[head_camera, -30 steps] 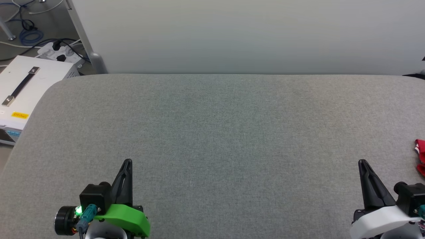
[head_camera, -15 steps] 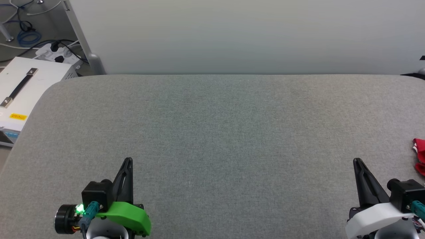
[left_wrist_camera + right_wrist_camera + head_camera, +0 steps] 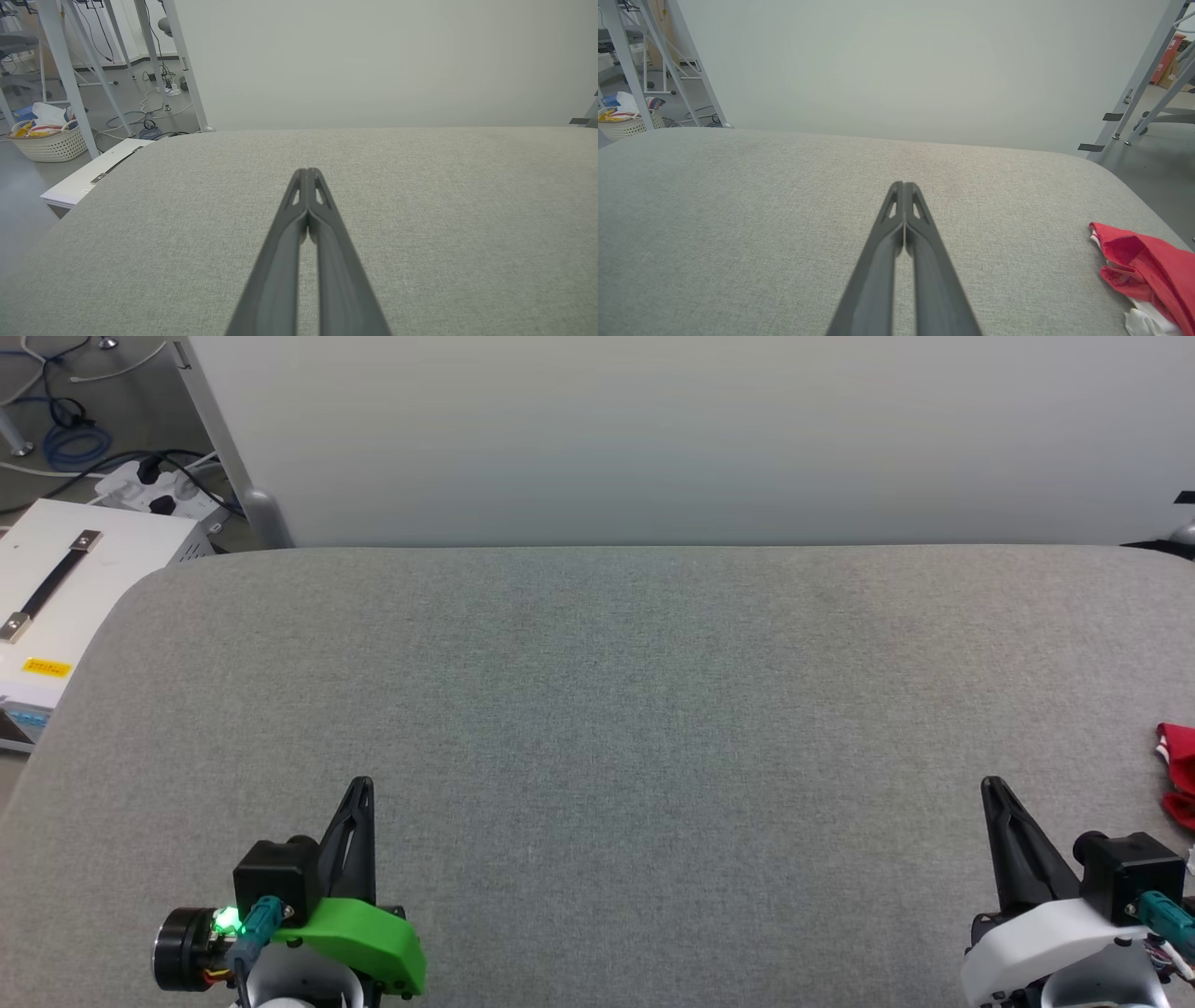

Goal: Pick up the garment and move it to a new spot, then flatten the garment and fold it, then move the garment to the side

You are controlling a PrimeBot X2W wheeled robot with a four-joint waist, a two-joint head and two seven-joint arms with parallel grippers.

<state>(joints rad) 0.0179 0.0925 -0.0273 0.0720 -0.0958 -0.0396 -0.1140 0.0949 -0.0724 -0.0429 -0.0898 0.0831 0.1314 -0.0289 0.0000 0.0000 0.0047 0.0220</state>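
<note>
The garment point(image 3: 1178, 775), red with a bit of white, lies bunched at the far right edge of the grey padded table point(image 3: 616, 691). The right wrist view shows the garment point(image 3: 1148, 275) crumpled at its lower right, white fabric under the red. My right gripper point(image 3: 991, 788) is shut and empty, a short way left of the garment. My left gripper point(image 3: 359, 789) is shut and empty at the lower left, far from it. Both grippers, left point(image 3: 307, 171) and right point(image 3: 903, 185), show their fingers pressed together over bare table in their own wrist views.
A white box point(image 3: 56, 607) with a black handle sits off the table's left edge, with cables and a power strip point(image 3: 149, 485) on the floor behind. A pale wall panel point(image 3: 653, 439) rises behind the table. A wicker basket point(image 3: 46, 140) stands on the floor at the left.
The whole head view has shifted slightly, so the camera has moved. The right gripper sits a little further left and up in view than before. The garment lies as it did.
</note>
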